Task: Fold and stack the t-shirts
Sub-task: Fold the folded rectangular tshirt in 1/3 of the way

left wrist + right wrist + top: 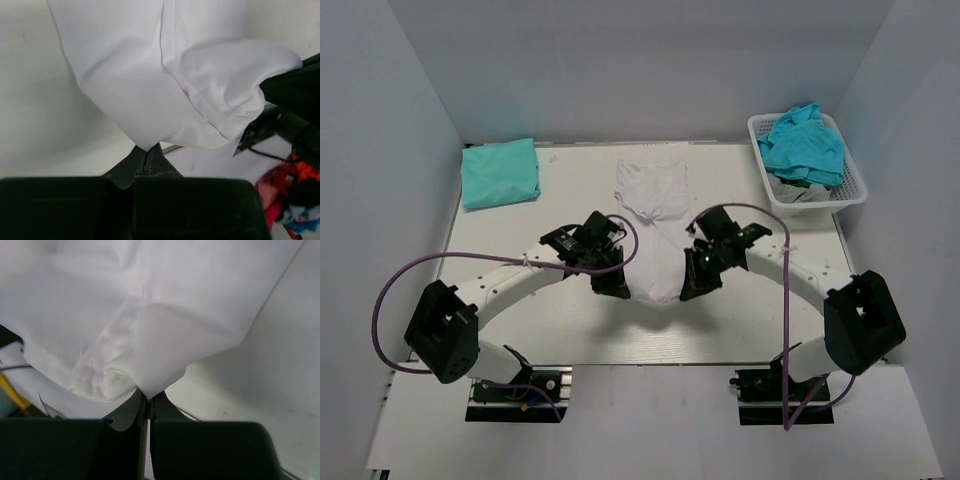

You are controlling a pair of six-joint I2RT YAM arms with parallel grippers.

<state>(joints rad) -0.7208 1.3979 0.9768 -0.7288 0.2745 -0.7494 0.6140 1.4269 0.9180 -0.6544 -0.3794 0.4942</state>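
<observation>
White cloth is at the centre of the work. The one white t-shirt (655, 200) is spread down the middle of the top view, with its far part flat on the table (520, 240) and its near end drawn narrow between the two arms. That near end is pinched at two points. The left gripper (146, 152) is closed on one corner of the cloth at the lower centre of its wrist view, and the right gripper (145, 396) is clamped on another corner in the same way.

One turquoise t-shirt (500, 172) is laid folded at the upper left of the top view (the base of the stack, it may be judged). More turquoise t-shirts (805, 148) are heaped unfolded in the basket (855, 190) at the upper right.

The white shirt's fold is judged begun but not completed. Its stacking is yet to be done, and so is everything in the basket.
</observation>
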